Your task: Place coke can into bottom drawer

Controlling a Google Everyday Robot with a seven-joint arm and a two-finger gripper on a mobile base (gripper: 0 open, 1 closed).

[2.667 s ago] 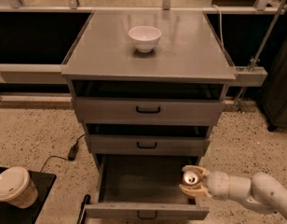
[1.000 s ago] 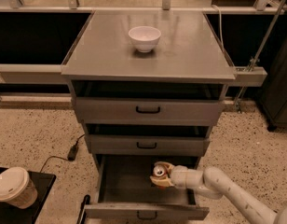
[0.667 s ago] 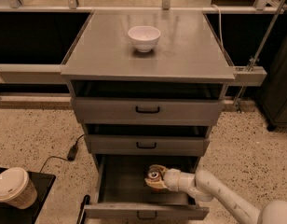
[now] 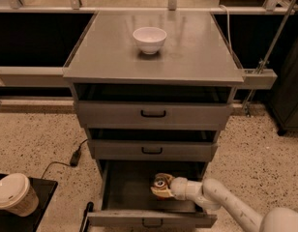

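Speckled terrazzo flooring surrounds a grey metal cabinet whose flat top serves as a counter, where a white bowl stands alone near the far middle. Below it, the top drawer and middle drawer sit only slightly ajar, each with a small black handle. The bottom drawer is pulled well out toward the near side, showing a wide grey tray interior.

A white robot arm reaches in from the near right, and its claw sits inside the bottom drawer, right of centre, clamped on the coke can. The can shows as a small orange-red cylinder with a silver top facing up and a dark opening at the pull-tab. The tan fingers wrap most of its body, so any lettering is covered and cannot be read. Whether the can's base touches the drawer floor cannot be told, as the fingers and shadow hide it.

The arm's large rounded segment is cut off at the near right corner, and the bottom drawer's front panel is clipped by the near edge. At near left, a lidded paper cup rests on a black surface, partly out of frame, and a black cable trails across the floor beside the cabinet.
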